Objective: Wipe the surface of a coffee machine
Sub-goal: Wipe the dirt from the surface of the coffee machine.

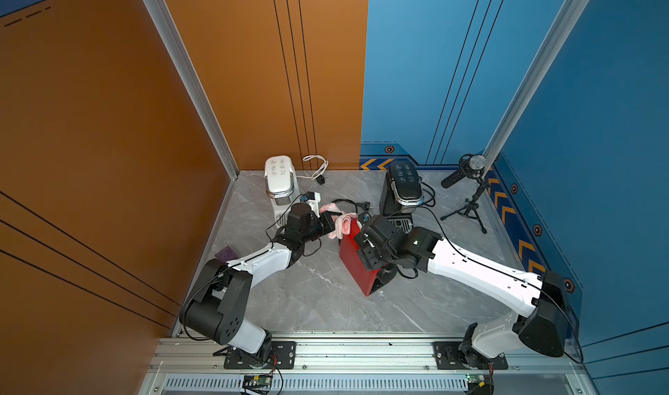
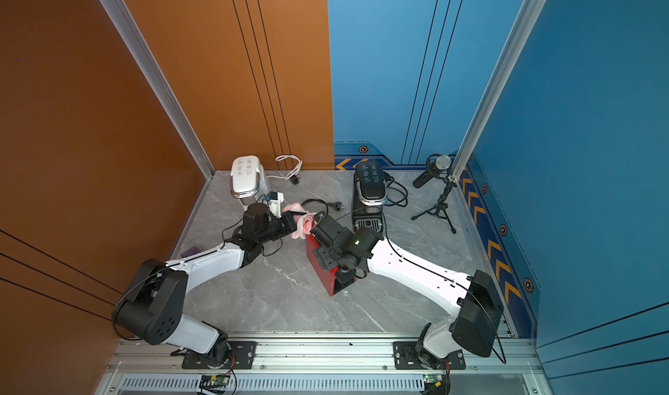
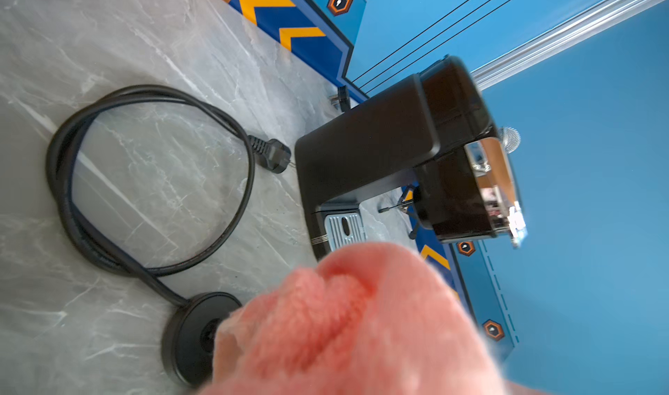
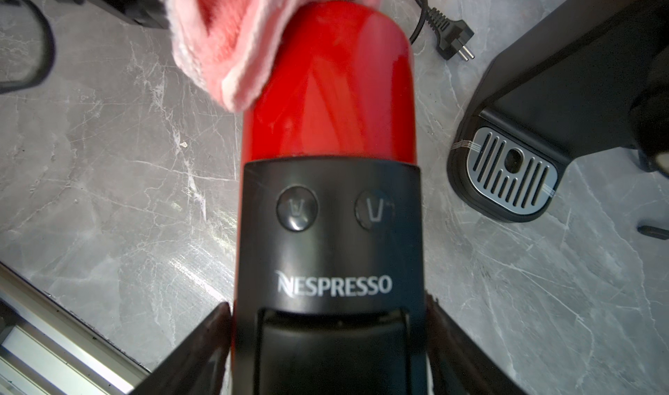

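A red coffee machine (image 1: pixel 353 266) (image 2: pixel 320 270) with a black front panel stands mid-table, angled. My right gripper (image 4: pixel 327 313) (image 1: pixel 365 257) straddles its front from above. One finger (image 4: pixel 206 339) lies against each side of the body, so it is shut on the machine. My left gripper (image 1: pixel 335 218) (image 2: pixel 297 218) is shut on a bunched pink cloth (image 1: pixel 342 224) (image 3: pixel 344 320). The cloth (image 4: pixel 224 31) rests on the rounded red rear top (image 4: pixel 325 85) of the machine. In the left wrist view the cloth hides the left fingers.
A black coffee machine (image 1: pixel 403 190) stands just behind the right wrist and a white one (image 1: pixel 280 179) behind the left wrist. A looped black cable and plug (image 3: pixel 269 154) and a round black base (image 3: pixel 192 335) lie between them. A microphone on a tripod (image 1: pixel 467 174) stands at the back right.
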Robot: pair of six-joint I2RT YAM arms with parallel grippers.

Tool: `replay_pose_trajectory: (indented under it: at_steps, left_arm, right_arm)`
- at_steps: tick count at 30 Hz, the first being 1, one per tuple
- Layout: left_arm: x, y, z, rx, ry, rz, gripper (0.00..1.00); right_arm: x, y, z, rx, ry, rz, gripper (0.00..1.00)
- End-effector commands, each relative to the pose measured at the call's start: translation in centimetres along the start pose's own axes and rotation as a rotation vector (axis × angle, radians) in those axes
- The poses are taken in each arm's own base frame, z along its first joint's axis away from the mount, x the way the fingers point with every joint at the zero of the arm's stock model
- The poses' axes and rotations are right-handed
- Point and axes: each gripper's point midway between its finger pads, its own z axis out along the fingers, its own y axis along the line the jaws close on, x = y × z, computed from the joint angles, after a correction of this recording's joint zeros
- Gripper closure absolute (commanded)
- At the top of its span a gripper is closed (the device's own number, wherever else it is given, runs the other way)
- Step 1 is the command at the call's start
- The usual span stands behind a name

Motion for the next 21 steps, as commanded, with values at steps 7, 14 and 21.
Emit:
replay_pose_trajectory:
  at_steps: [7, 14, 21]
  left_arm:
    - [8.9, 7.2, 1.2, -0.117, 0.206, 0.021, 1.00]
    - [9.6, 8.1, 0.0, -0.114, 0.230, -0.005, 1.00]
    - [-0.2, -1.3, -3.4, 0.021, 0.084, 0.087, 1.00]
  right_arm:
    - [3.1, 2.3, 1.8, -0.071, 0.115, -0.044, 0.20]
    - [2.7, 2.1, 1.3, -0.071, 0.097, -0.037, 0.19]
    - [1.8, 2.1, 0.4, -0.085, 0.065, -0.033, 0.17]
